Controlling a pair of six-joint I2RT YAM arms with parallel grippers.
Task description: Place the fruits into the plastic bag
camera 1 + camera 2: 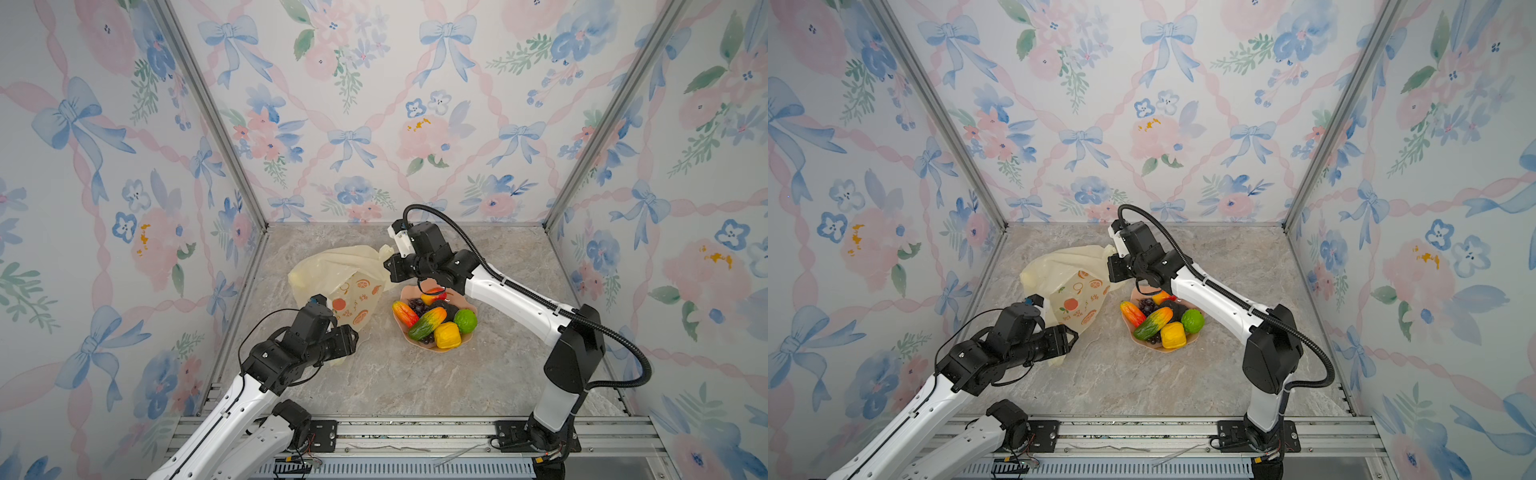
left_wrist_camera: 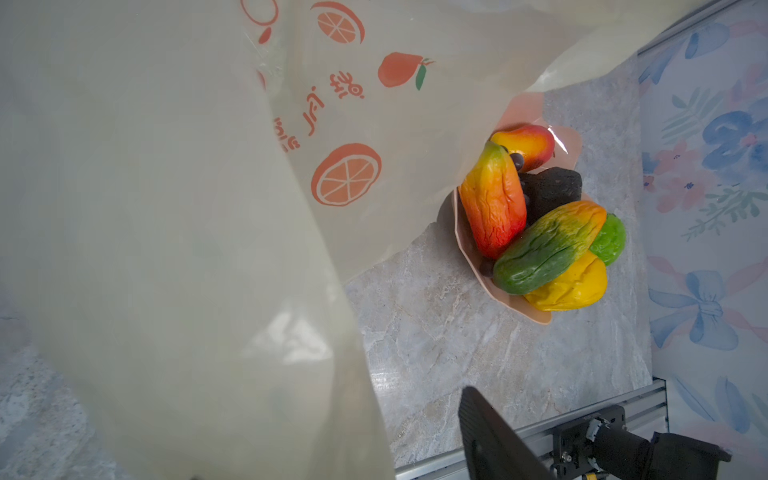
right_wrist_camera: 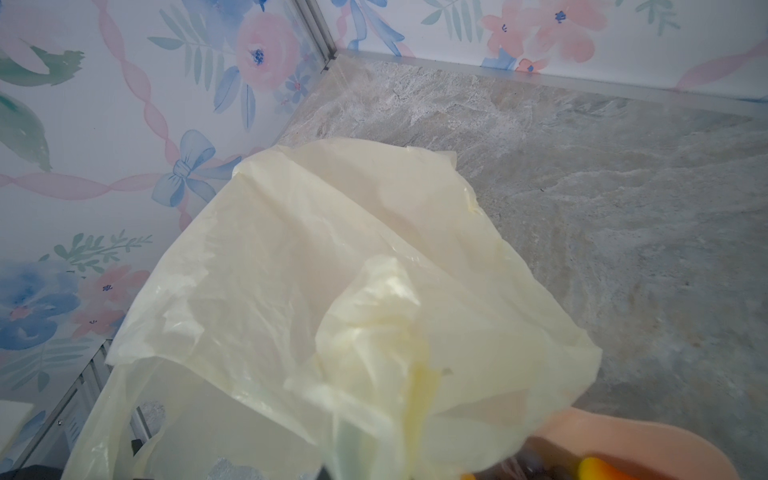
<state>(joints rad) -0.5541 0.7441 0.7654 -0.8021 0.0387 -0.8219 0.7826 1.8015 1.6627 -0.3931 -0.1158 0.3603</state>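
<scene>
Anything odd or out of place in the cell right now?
Nothing spilled or damaged. One oddity: the plastic bag hangs bunched from the shut right tool, its loose edge overlapping the pink dish rim in the left wrist view. All fruits sit piled in that dish.

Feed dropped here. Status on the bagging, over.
Right pincer shut on plastic bag. Left pincer at bag's near edge, grip unclear. Fruits piled in pink dish. Right arm overhangs dish.

Thin translucent plastic bag [image 3: 332,257]: pale-yellow film, creased, faint sheen. Toy fruits [image 2: 548,245]: glossy, wrinkled skins. Dish [image 2: 540,316], 4 o'clock of bag: smooth matt pink. Tabletop [image 1: 395,382]: matt stone-look. Rail [image 1: 415,432]: bare metal.
</scene>
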